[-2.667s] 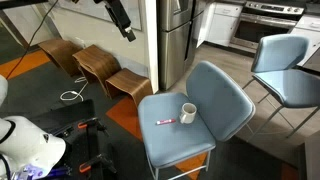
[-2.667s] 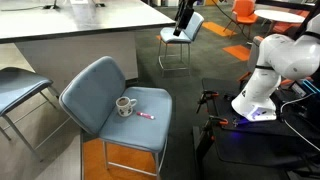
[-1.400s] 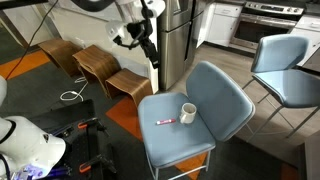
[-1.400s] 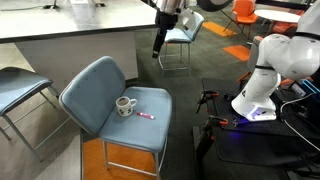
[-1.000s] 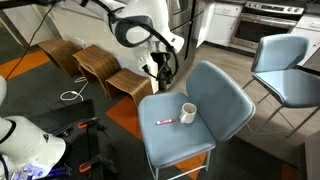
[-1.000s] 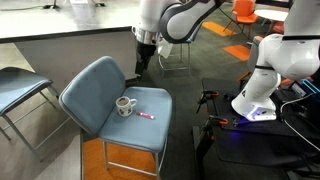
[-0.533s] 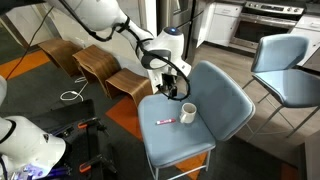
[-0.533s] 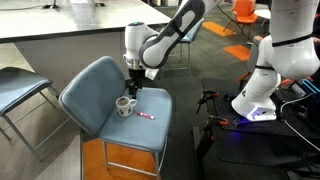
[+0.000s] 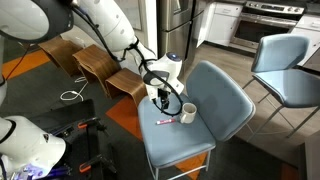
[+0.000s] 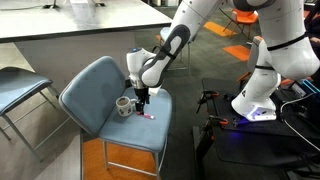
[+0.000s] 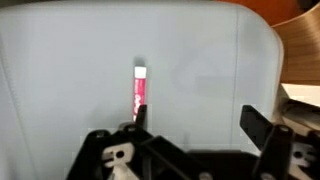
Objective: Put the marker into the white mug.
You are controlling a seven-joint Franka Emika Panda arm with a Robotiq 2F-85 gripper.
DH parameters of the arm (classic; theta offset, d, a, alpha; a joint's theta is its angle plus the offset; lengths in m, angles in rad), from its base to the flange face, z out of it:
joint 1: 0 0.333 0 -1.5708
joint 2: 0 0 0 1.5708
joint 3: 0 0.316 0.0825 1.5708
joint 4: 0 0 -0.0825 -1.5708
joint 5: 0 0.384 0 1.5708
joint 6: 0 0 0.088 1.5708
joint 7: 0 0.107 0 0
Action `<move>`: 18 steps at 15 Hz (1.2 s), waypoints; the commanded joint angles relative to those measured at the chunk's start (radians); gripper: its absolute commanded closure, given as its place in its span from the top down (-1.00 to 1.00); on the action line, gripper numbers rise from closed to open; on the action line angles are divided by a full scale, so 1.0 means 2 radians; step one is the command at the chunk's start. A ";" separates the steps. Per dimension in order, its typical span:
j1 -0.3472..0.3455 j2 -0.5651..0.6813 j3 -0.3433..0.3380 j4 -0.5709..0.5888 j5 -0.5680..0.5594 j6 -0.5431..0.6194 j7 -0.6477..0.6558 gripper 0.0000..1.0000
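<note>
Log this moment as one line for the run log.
phase: pre-grasp | gripper: open, above marker | marker: lying on chair seat, outside white mug | white mug: upright

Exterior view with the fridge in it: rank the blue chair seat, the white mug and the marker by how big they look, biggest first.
1. blue chair seat, by far the largest.
2. white mug.
3. marker, roughly as long as the mug is tall but far thinner.

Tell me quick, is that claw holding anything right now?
Gripper: open, holding nothing; the marker lies on the chair seat beneath it.
</note>
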State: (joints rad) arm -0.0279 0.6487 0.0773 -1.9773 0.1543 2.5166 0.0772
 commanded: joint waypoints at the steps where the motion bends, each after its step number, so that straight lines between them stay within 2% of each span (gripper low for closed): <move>1: -0.010 0.015 0.001 0.011 0.018 0.004 -0.013 1.00; 10: -0.043 0.102 -0.011 0.116 0.007 -0.019 -0.047 1.00; 18: -0.042 0.182 -0.005 0.209 0.005 -0.055 -0.055 1.00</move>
State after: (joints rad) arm -0.1075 0.9643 0.0608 -1.6348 0.1585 2.4720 -0.0165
